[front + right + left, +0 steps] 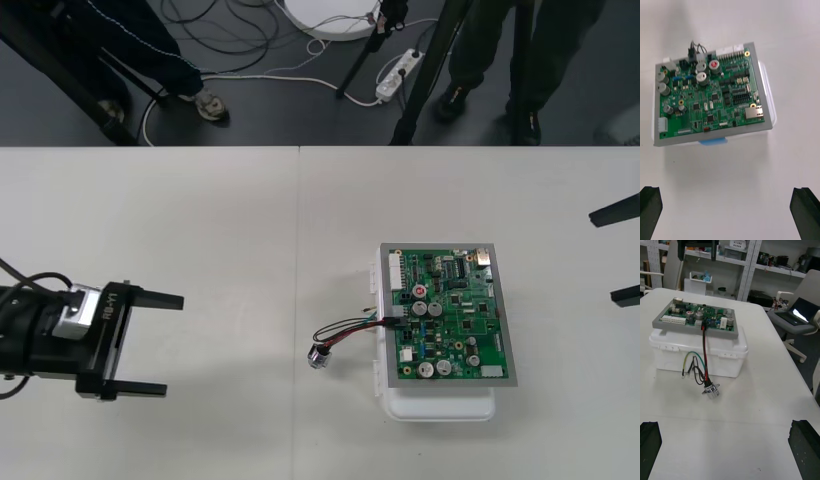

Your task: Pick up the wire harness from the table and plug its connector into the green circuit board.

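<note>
Wire harness (350, 325): black plug (703, 327) sits in a connector on the edge of the green circuit board (450, 315) that faces the left arm, and looks seated. Red and black wires drop from there down the side of the white base (696, 352). The round metal socket (318, 357) lies on the table (200, 220) just beside the base, tilted on its flange, with nothing holding it. The board lies flat on top of the base, right of table centre. Left gripper (172, 345) is low over the table at its own side, well apart from the harness and pointing toward it, fingers (649, 442) spread wide and empty. Right gripper (602, 255) is at the right edge near the board, fingers (805, 210) also spread wide, nothing between them, not touching board or base.
</note>
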You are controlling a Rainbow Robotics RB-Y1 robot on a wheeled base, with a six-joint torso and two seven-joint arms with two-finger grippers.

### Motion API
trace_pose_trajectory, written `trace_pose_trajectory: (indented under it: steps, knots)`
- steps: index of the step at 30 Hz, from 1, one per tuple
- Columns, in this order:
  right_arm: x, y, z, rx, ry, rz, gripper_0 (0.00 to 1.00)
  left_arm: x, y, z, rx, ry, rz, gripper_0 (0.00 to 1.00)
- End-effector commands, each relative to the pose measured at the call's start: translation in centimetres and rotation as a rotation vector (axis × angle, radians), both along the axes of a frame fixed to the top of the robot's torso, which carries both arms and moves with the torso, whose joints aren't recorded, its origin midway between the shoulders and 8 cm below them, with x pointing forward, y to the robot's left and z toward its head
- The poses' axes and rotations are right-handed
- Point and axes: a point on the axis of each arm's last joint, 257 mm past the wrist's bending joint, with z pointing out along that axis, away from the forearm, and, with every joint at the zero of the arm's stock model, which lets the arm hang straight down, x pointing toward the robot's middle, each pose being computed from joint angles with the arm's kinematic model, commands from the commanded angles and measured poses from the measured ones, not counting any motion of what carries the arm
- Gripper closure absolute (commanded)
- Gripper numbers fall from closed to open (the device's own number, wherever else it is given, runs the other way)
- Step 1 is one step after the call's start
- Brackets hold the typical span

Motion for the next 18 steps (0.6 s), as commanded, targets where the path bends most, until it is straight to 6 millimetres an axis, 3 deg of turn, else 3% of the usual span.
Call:
trace_pose_trajectory:
  steps: [1, 10, 18]
  knots:
    - [-0.6, -1.8, 2.7, 0.029, -0.050, 0.040, 0.00, -3.8, 2.5, 2.1, 0.093, 0.048, -0.057, 0.00]
    - [-2.8, -1.1, 5.0, 0.218, -0.095, 0.093, 0.00, -4.7, 3.3, 6.3, 0.120, 0.102, -0.037, 0.00]
    - [-5.9, -1.7, 5.2, 0.208, -0.094, 0.101, 0.00, -3.6, 4.5, 7.8, 0.156, 0.073, -0.008, 0.00]
